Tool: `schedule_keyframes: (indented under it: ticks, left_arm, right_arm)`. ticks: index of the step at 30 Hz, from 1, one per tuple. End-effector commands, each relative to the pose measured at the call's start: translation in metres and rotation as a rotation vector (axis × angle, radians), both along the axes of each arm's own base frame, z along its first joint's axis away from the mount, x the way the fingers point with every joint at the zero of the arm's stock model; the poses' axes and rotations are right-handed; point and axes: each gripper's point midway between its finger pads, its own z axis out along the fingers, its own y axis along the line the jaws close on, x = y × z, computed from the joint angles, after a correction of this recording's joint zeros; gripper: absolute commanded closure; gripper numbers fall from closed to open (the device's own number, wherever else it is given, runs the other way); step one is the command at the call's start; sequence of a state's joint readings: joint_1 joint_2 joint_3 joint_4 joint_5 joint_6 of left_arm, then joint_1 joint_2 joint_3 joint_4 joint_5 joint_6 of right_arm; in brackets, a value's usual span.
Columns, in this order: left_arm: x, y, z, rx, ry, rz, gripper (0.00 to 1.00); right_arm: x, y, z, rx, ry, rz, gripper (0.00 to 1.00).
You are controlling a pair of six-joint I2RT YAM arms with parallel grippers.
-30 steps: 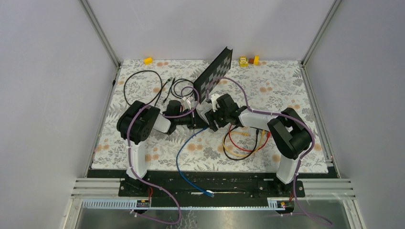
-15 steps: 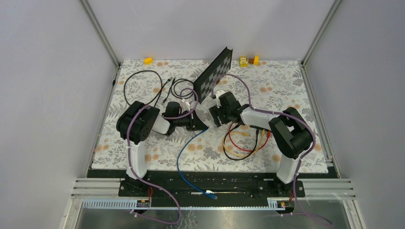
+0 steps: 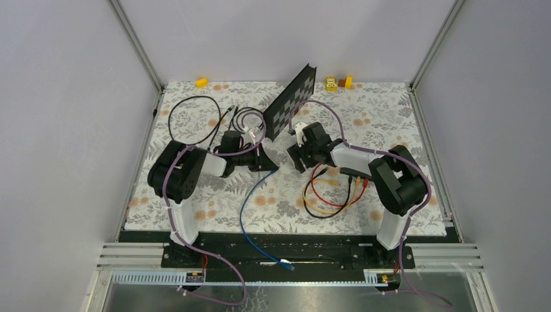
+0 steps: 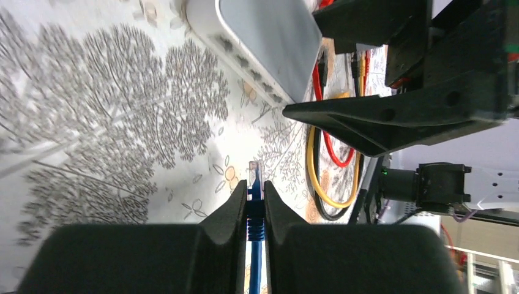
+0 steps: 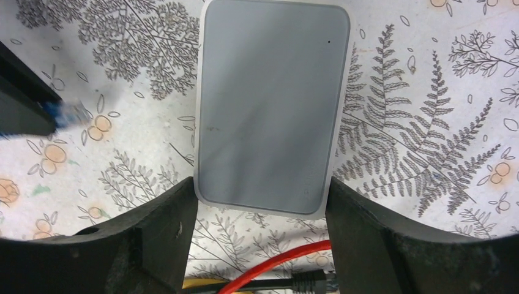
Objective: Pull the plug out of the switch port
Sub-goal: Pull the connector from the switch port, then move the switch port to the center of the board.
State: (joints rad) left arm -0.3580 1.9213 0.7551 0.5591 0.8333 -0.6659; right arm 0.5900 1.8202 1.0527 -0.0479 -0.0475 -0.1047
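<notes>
The switch (image 5: 269,104) is a flat pale grey box with a white rim and a row of sockets along one narrow edge (image 4: 251,64). My right gripper (image 5: 263,196) clasps its near end, one finger on each long side; in the top view it (image 3: 295,156) covers the switch. My left gripper (image 4: 255,187) is shut on the blue plug (image 4: 256,171), whose clear tip sticks out past the fingertips. The plug is out of the sockets, a short way from the switch. The blue cable (image 3: 250,201) trails toward the near edge. The left gripper also shows in the top view (image 3: 268,164).
A black checkered board (image 3: 290,101) leans just behind the grippers. Red, yellow and black cables (image 3: 328,195) lie coiled under the right arm. Thin black cables (image 3: 195,117) loop at the left rear. Small yellow blocks (image 3: 338,82) sit at the back edge.
The two grippers were together at the switch and have drawn apart. My left gripper pulled back to the left with the blue plug. My right gripper shifted slightly right and back.
</notes>
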Motion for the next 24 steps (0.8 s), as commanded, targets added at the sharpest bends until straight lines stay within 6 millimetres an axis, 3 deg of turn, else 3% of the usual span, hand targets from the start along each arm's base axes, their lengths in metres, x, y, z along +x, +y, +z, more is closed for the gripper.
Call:
schedule_keyframes:
  ticks: [1, 4, 7, 12, 17, 19, 24]
  left_arm:
    - [0.03, 0.006, 0.036, 0.023, -0.185, -0.005, 1.0]
    - [0.036, 0.01, 0.046, 0.031, -0.224, -0.001, 1.0]
    - [0.039, 0.015, 0.053, 0.034, -0.244, 0.005, 1.0]
    - [0.046, 0.025, 0.066, 0.05, -0.286, 0.024, 1.0]
    - [0.053, 0.036, 0.079, 0.083, -0.327, 0.049, 1.0]
    - [0.053, 0.04, 0.085, 0.088, -0.34, 0.057, 1.0]
    - [0.051, 0.046, 0.094, 0.099, -0.37, 0.065, 1.0]
  right_arm:
    - [0.002, -0.012, 0.015, -0.015, 0.009, 0.078, 0.54]
    - [-0.001, -0.017, 0.011, -0.018, 0.042, 0.139, 0.45]
    - [-0.007, -0.022, 0.009, -0.047, 0.053, 0.208, 0.44]
    - [-0.014, -0.017, 0.01, -0.044, 0.057, 0.337, 0.54]
    - [-0.002, -0.019, 0.012, -0.122, 0.019, 0.478, 0.58]
    - [0.007, -0.023, 0.01, -0.159, 0.011, 0.512, 0.55]
    - [0.032, -0.034, 0.009, -0.224, 0.007, 0.553, 0.36]
